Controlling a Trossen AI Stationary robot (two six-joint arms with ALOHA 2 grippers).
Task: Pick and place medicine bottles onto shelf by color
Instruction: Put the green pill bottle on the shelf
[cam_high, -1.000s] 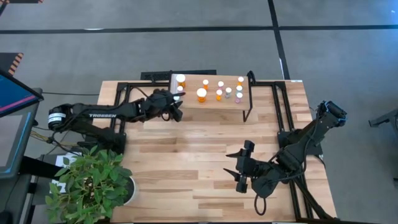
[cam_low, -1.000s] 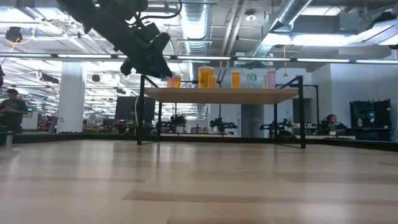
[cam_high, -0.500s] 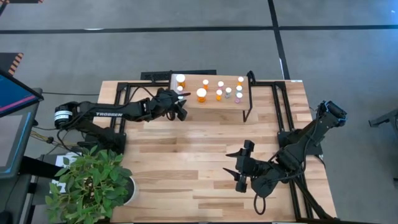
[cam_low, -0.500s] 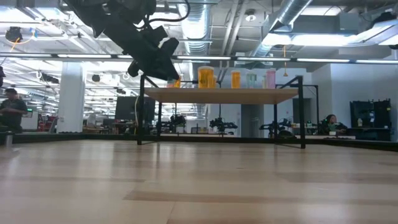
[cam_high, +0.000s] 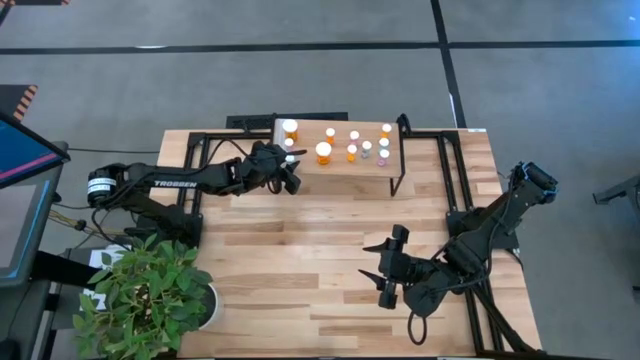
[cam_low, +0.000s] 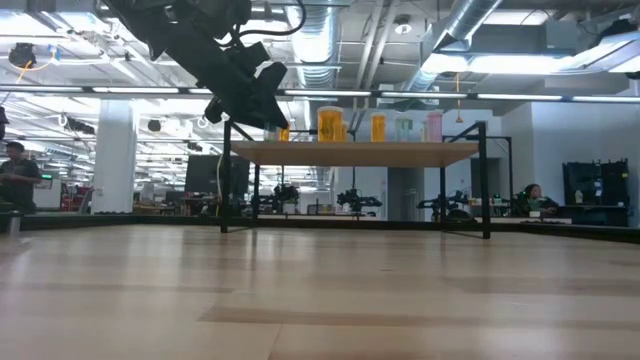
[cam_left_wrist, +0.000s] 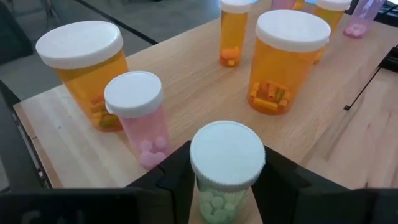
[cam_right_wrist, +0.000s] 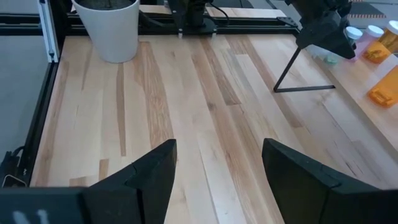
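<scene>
The shelf (cam_high: 340, 168) stands at the table's far edge on thin black legs. On it stand several white-capped medicine bottles: a large orange one (cam_left_wrist: 87, 68), a pink one (cam_left_wrist: 140, 118), another large orange one (cam_left_wrist: 286, 59) and smaller ones toward the right end (cam_high: 368, 145). My left gripper (cam_left_wrist: 227, 183) is at the shelf's left end with a green bottle (cam_left_wrist: 227, 158) between its fingers. The green bottle's base is hidden. My right gripper (cam_high: 385, 270) hangs open over the table's near right part, with nothing between its fingers (cam_right_wrist: 217, 155). My left gripper has the green bottle's body just under its white cap (cam_left_wrist: 205, 196) between its two fingers, one on each side. The fingers come slanting down from the table's left. The bottle stands upright. The gripper hides whether the bottle's base rests on the shelf.
The pink bottle and the large orange bottle stand close beyond the green one. A potted plant (cam_high: 150, 295) stands at the table's near left corner. The shelf's black leg (cam_high: 398, 185) reaches down to the tabletop. Bare wood (cam_high: 300, 240) lies between the two arms.
My left gripper has edged to the right and slightly down with the green bottle, then kept still.
</scene>
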